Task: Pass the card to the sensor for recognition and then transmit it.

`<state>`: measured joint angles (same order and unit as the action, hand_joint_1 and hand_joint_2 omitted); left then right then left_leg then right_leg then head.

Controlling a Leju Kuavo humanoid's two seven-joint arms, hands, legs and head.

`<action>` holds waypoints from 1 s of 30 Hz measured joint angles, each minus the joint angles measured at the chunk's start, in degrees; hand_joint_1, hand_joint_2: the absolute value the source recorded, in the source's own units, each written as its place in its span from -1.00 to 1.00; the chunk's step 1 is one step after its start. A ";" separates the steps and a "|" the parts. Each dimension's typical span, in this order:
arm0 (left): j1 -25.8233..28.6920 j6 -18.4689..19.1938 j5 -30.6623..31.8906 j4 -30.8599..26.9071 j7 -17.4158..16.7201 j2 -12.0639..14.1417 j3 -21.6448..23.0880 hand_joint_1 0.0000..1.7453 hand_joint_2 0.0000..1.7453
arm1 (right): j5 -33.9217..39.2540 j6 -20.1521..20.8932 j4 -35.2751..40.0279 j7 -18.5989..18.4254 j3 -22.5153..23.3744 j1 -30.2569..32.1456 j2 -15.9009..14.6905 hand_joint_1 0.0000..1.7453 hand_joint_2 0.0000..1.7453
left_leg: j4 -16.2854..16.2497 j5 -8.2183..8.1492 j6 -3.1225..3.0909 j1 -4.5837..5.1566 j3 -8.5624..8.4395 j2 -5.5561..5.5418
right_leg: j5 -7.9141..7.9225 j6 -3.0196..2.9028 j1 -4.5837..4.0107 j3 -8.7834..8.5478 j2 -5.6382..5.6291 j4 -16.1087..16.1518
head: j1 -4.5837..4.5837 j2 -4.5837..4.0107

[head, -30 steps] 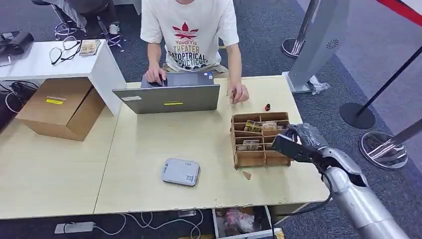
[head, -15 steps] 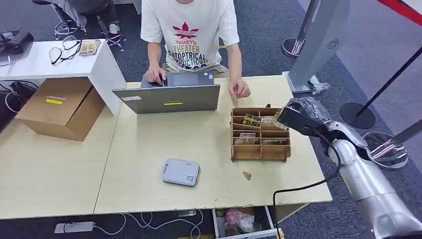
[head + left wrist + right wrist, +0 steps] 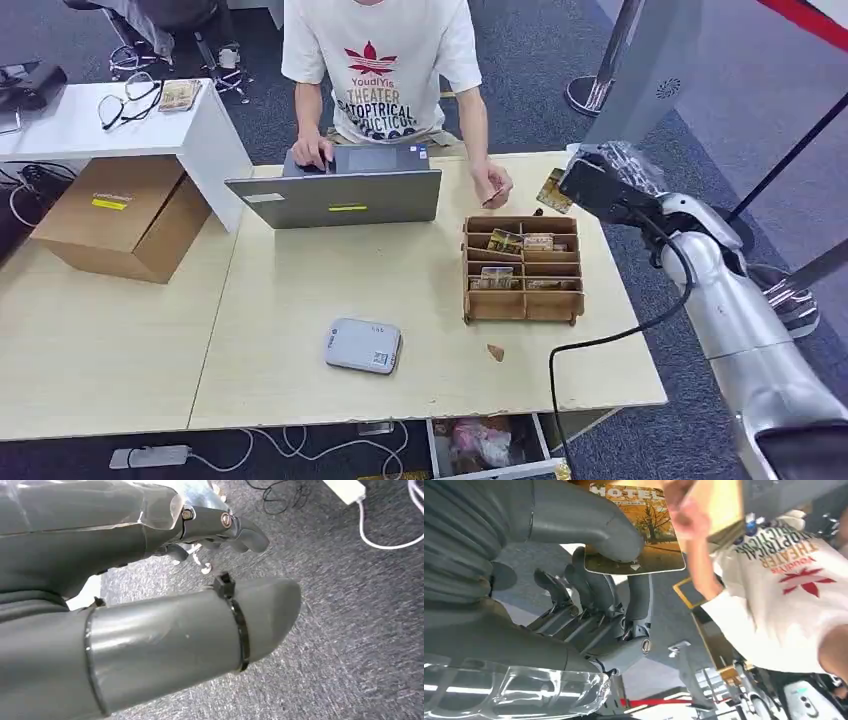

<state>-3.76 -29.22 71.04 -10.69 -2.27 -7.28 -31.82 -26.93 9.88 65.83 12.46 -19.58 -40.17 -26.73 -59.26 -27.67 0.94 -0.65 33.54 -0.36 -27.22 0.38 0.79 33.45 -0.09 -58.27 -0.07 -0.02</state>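
Observation:
My right hand (image 3: 598, 187) is raised above the far right corner of the table and pinches a hotel card (image 3: 553, 190) with an orange tree picture (image 3: 640, 535) between thumb and a finger. A person's hand (image 3: 493, 186) hovers just left of the card, close to it. The grey sensor pad (image 3: 363, 346) lies flat near the table's front middle. My left hand (image 3: 210, 525) hangs over grey carpet, fingers open, holding nothing.
A wooden divided card box (image 3: 523, 268) with more cards stands below my right hand. A laptop (image 3: 338, 196) sits before the seated person (image 3: 380, 70). A cardboard box (image 3: 115, 215) and white side table (image 3: 95, 125) are at left. Stanchion bases (image 3: 718, 232) stand right.
My right hand lifted from the card box and moved away toward the far edge, carrying a card. The person's hand rose off the table toward it.

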 joint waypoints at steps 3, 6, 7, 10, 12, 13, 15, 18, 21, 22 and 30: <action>-0.25 0.04 0.17 0.00 -0.09 -0.07 0.33 -1.00 -1.00 | -0.13 -0.13 -3.27 -0.04 -1.29 -4.17 2.38 0.90 1.00 | 0.00 0.03 0.02 0.00 -0.03 0.01 | 0.00 0.00 0.00 0.01 -0.03 0.00 | 0.02 0.00; -0.42 0.28 0.66 0.00 -0.72 -0.20 0.68 -1.00 -1.00 | -0.50 -0.59 -6.80 -0.37 -2.23 -7.93 4.70 0.92 1.00 | 0.00 0.04 0.02 0.00 0.00 -0.02 | 0.00 0.00 0.00 0.01 0.00 -0.01 | 0.00 0.00; -0.43 0.39 0.79 0.00 -0.79 -0.22 0.87 -1.00 -1.00 | -0.52 -0.76 -8.08 -0.39 -2.60 -9.08 5.46 0.94 1.00 | 0.00 0.04 0.03 0.00 0.00 -0.01 | 0.00 0.00 0.00 0.02 -0.01 -0.01 | 0.02 0.00; -0.52 0.42 1.07 0.00 -1.18 -0.35 1.31 -1.00 -1.00 | -0.68 -0.98 -12.00 -0.35 -3.26 -12.64 7.65 1.00 1.00 | 0.00 0.04 0.03 0.00 0.00 -0.02 | 0.00 0.00 -0.01 0.01 0.00 0.00 | 0.00 0.00; -0.52 0.42 1.05 0.00 -1.36 -0.44 1.42 -1.00 -1.00 | -0.85 -1.44 -14.71 -0.17 -3.80 -14.68 9.36 0.96 1.00 | 0.00 0.04 0.03 0.00 0.00 -0.02 | 0.00 0.00 0.00 0.01 -0.01 0.00 | 0.02 0.00; -0.52 0.42 1.05 0.00 -1.35 -0.48 1.46 -1.00 -1.00 | -0.87 -1.62 -16.03 -0.17 -4.00 -15.58 10.13 1.00 1.00 | 0.00 0.04 0.03 0.00 0.00 -0.02 | 0.00 0.00 0.00 0.01 -0.01 -0.01 | -0.02 0.00; -0.53 0.42 1.01 0.00 -1.35 -0.52 1.53 -1.00 -1.00 | -0.94 -1.84 -18.79 -0.22 -4.30 -17.30 11.80 0.98 1.00 | 0.00 0.04 0.03 0.00 -0.01 -0.01 | 0.00 0.00 0.00 0.01 -0.01 0.00 | -0.02 0.00; -0.54 1.40 0.98 0.00 -1.35 -0.48 1.66 -1.00 -1.00 | -1.09 -1.92 -22.17 -0.61 -4.63 -19.29 14.15 1.00 1.00 | 0.00 0.05 0.03 0.00 -0.01 -0.02 | 0.00 0.00 -0.01 0.01 -0.01 0.00 | 0.02 0.00; -0.56 1.81 0.98 0.00 -1.40 -0.46 1.68 -1.00 -1.00 | -1.29 -2.25 -25.18 -0.87 -5.03 -20.73 16.04 1.00 1.00 | 0.00 0.05 0.04 -0.01 -0.01 -0.03 | 0.00 0.00 -0.01 0.01 0.01 0.00 | 0.00 0.00; -0.57 1.81 0.96 0.00 -1.53 -0.46 1.68 -1.00 -1.00 | -1.40 -2.54 -26.23 -0.87 -5.18 -21.10 16.68 0.98 1.00 | 0.00 0.05 0.04 -0.01 -0.01 -0.02 | 0.00 0.00 -0.01 0.01 0.00 0.00 | 0.00 0.00; -0.54 1.79 0.46 0.00 -1.81 -0.39 1.68 -1.00 -1.00 | -1.68 -2.95 -31.45 -0.39 -5.79 -21.33 19.25 -1.00 1.00 | 0.00 0.05 0.04 0.00 -0.01 -0.03 | 0.00 0.00 0.00 0.01 0.00 0.01 | 0.00 0.00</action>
<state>-4.30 -27.43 71.49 -10.69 -4.09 -7.67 -30.14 -28.61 6.93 34.38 12.07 -25.38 -61.50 -7.47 -59.26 -27.62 0.98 -0.66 33.53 -0.38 -27.22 0.38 0.78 33.46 -0.09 -58.26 -0.07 -0.02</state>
